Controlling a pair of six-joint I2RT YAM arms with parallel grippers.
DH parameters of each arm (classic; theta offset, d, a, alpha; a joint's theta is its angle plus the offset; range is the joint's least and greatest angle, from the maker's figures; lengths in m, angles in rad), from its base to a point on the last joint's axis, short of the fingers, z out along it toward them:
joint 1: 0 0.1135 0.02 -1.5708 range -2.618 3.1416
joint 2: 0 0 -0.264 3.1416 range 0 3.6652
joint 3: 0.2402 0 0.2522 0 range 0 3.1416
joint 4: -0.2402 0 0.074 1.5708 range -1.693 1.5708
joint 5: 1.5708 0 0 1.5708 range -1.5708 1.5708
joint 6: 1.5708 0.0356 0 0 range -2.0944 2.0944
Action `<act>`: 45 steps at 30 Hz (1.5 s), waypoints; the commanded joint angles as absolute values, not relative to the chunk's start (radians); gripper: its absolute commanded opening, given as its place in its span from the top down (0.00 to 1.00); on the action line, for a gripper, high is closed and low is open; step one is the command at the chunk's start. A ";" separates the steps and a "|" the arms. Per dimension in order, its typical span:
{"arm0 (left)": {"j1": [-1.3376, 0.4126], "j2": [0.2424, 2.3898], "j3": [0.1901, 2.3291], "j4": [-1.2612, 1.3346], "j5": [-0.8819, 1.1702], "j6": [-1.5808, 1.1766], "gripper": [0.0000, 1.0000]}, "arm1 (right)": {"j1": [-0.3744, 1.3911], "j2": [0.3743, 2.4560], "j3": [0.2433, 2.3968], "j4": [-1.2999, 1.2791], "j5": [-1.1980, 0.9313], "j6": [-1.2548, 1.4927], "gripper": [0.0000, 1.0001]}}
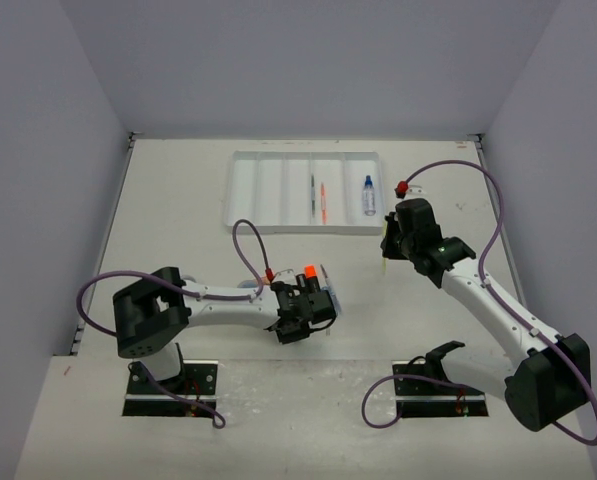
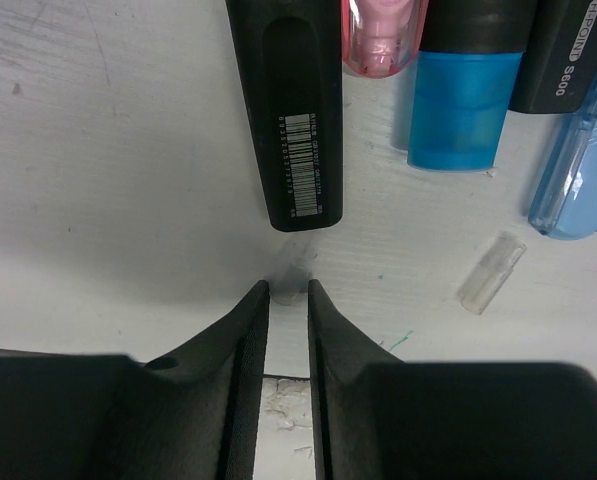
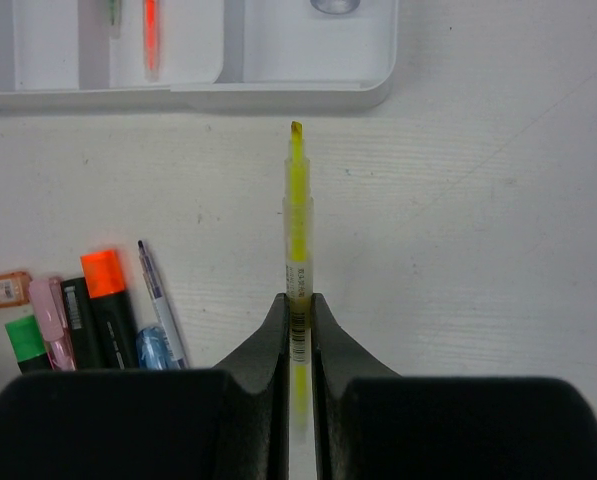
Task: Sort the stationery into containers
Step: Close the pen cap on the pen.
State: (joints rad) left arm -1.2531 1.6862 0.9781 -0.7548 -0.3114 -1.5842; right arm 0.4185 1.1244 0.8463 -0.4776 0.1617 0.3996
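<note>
As I judge it, the step in hand is carrying one pen to the tray, while the other arm prepares a new pick.

At the bottom of the right wrist view, the right gripper [image 3: 298, 302] is clamped on a thin yellow highlighter pen [image 3: 297, 215]. It holds the pen near its middle, and the pen points straight up the frame with the bare table [image 3: 478, 250] behind it. Beyond the tip, along the top edge of the frame, lies the white tray [image 3: 278, 96]. Its rim is near the tip but apart from it. A green pen [image 3: 112, 15] and an orange pen [image 3: 150, 40] lie in its compartments. The yellow pen is to the right of these compartments, so I think the next move is to bring it forward over the rim and above one compartment before the jaws let go.

At the bottom of the left wrist view, the left gripper [image 2: 286, 292] has its jaws close together with only a thin slit between them. Nothing clear shows in the slit, and they are not fully closed. The black-bodied highlighter [image 2: 298, 110] lies just beyond the fingertips, in the upper middle of the frame, not touched. Further to the upper right are a pink highlighter [image 2: 382, 40] and a blue highlighter [image 2: 458, 110]. To take the black one, the jaws would first need to stand wider.
</note>
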 commanded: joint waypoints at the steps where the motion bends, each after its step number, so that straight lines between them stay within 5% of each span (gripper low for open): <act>1: -1.235 1.687 0.929 -0.709 -0.307 -1.552 0.76 | 0.416 1.123 0.841 -0.444 0.147 0.387 1.00; 8: -1.230 1.714 0.948 -0.711 -0.319 -1.498 0.66 | 0.416 1.124 0.840 -0.444 0.144 0.385 1.00; 21: -1.221 1.747 1.003 -0.779 -0.424 -1.446 0.67 | 0.416 1.117 0.836 -0.442 0.135 0.382 1.00; 36: -1.221 1.722 0.973 -0.710 -0.386 -1.401 1.00 | 0.416 1.117 0.836 -0.443 0.136 0.380 1.00; 45: -1.214 1.461 0.984 -0.604 -0.569 -1.088 1.00 | 0.416 1.103 0.824 -0.382 0.043 0.360 1.00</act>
